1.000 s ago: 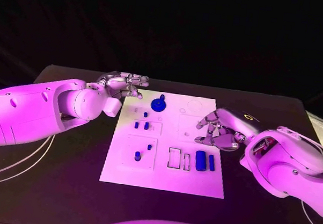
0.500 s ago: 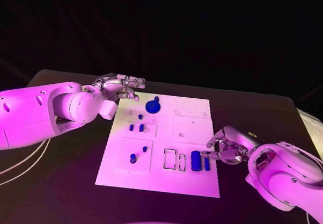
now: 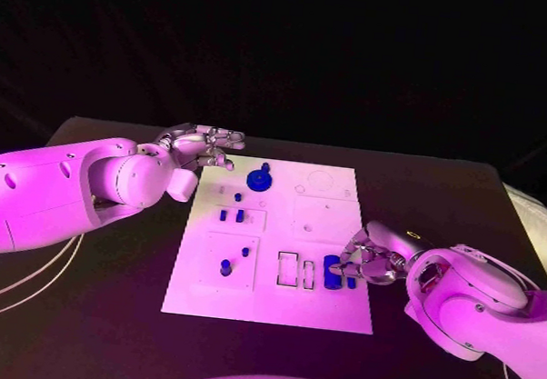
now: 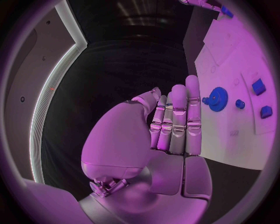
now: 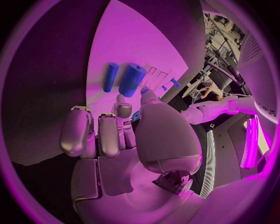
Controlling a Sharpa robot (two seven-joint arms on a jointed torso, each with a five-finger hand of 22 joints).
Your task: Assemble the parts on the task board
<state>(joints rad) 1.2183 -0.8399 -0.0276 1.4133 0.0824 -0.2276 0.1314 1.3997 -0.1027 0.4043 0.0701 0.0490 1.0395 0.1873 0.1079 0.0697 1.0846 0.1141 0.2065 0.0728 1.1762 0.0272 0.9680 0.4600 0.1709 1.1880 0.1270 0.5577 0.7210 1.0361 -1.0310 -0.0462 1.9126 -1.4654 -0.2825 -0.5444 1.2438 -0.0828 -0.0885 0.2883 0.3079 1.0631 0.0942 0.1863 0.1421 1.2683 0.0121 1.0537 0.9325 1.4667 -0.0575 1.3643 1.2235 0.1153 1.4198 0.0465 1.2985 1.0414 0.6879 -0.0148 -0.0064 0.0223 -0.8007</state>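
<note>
The white task board (image 3: pixel 272 285) lies in the middle of the black worktop (image 3: pixel 458 186), long side running from 12 to 6 o'clock in the head view. On it I count at least eight blue parts: one gear (image 3: pixel 262 181) near the 12 o'clock end, three small pegs (image 3: pixel 232 214) just below it toward 6, two small pieces (image 3: pixel 233 260) in the square recess at the 8 o'clock side, and at the 4 o'clock side a thick cylinder (image 3: pixel 333 271) with a thin bar (image 5: pixel 110 77) lying just beside it. Black outlines of rectangular slots (image 3: pixel 295 269) sit between the two small pieces and the cylinder. The right robot hand (image 3: pixel 370 257) rests over the board's 3 o'clock edge, right at the cylinder and bar, and it stands in the way of the bar in the head view; the right wrist view shows both lying side by side on the board beyond the fingertips (image 5: pixel 122 110), with the fingers curled in. Whether they touch either part I cannot tell, and nothing is plainly held. The left robot hand (image 3: pixel 203 146) hovers off the board's 11 o'clock corner, beside the gear but apart from it; the left wrist view shows its fingers (image 4: pixel 178 121) straight and close together, holding nothing. The left arm (image 3: pixel 55 194) crosses the worktop from 9 o'clock, clear of the board.
</note>
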